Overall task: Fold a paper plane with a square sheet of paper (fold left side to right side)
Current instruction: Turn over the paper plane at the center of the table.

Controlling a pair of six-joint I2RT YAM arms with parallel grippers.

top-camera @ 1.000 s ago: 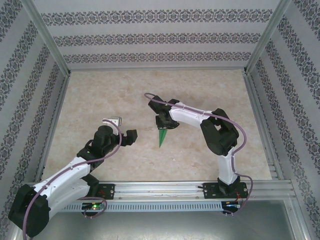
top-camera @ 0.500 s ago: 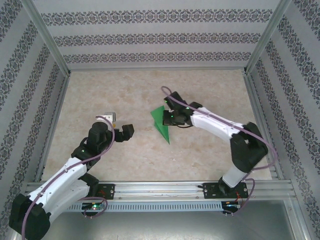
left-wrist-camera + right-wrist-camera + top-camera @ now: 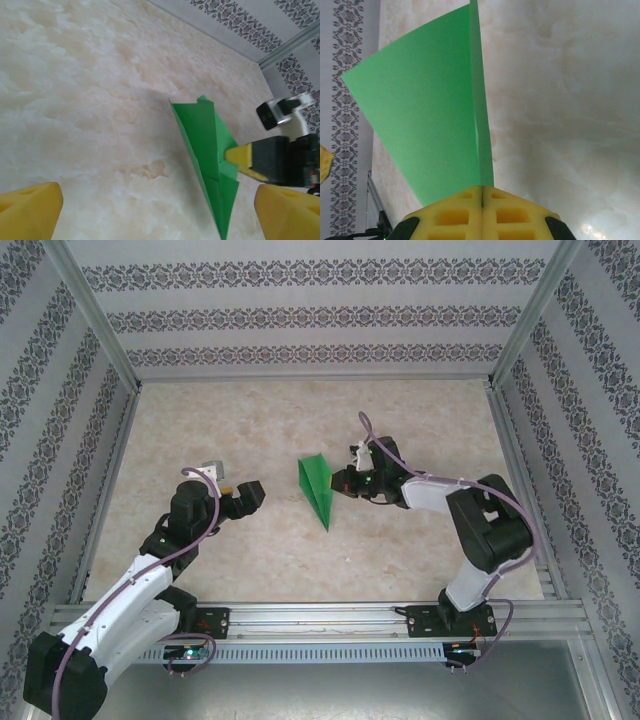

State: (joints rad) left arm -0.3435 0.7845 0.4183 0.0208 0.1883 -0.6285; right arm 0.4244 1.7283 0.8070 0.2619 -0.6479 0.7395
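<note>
Green paper plane [image 3: 317, 488] is near the middle of the surface [image 3: 250, 430], w/ our right gripper [image 3: 341, 483] clamped on its right edge & left gripper [image 3: 236, 486] wide open, well apart, so we risk creasing or tearing thin paper if that one-sided pinch drags or twists.

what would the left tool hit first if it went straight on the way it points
Probably the green paper plane held by the right tool, though depth is unclear.
</note>
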